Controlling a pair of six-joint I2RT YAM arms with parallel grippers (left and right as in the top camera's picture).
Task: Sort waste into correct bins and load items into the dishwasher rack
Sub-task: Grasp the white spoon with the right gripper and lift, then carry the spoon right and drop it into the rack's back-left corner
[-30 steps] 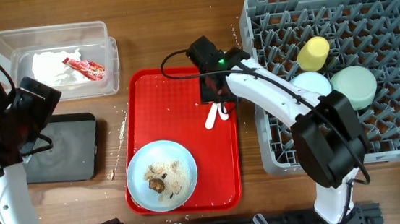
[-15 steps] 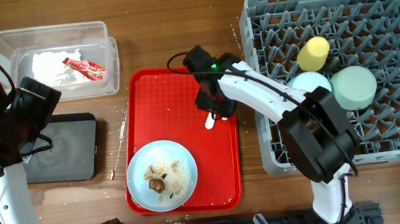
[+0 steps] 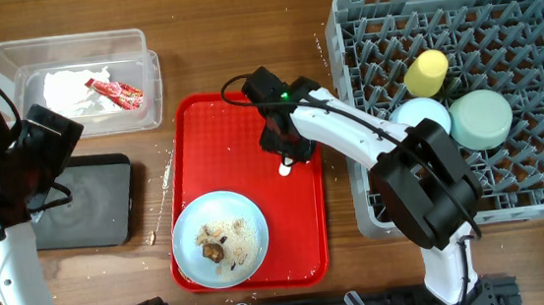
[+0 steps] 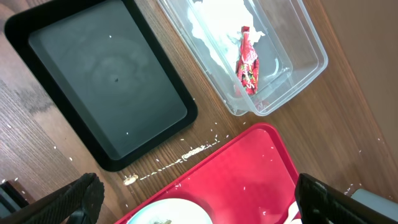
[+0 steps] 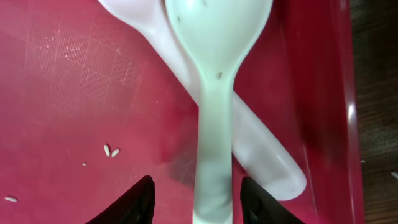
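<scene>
My right gripper (image 3: 287,149) is low over the red serving tray (image 3: 216,138), open, its fingers (image 5: 198,202) on either side of the white spoon's handle (image 5: 214,93). A second white utensil (image 5: 261,149) lies crossed under the spoon; its head is out of view. The light blue plate (image 3: 220,239) with rice and brown scraps sits at the tray's front. The yellow cup (image 3: 426,73), light blue bowl (image 3: 419,118) and pale green bowl (image 3: 482,117) are in the grey rack (image 3: 536,11). My left gripper (image 4: 202,202) is open and empty above the black tray's edge.
The clear tub (image 3: 7,62) at the back left holds white napkins (image 3: 74,89) and the red-and-white wrapper (image 4: 249,62). The black tray (image 4: 99,81) lies bare in front of it. Rice grains are scattered on the wood between the black tray and the red tray.
My right gripper has moved a little left and down onto the utensils, now covering most of them. The left arm has not moved.
</scene>
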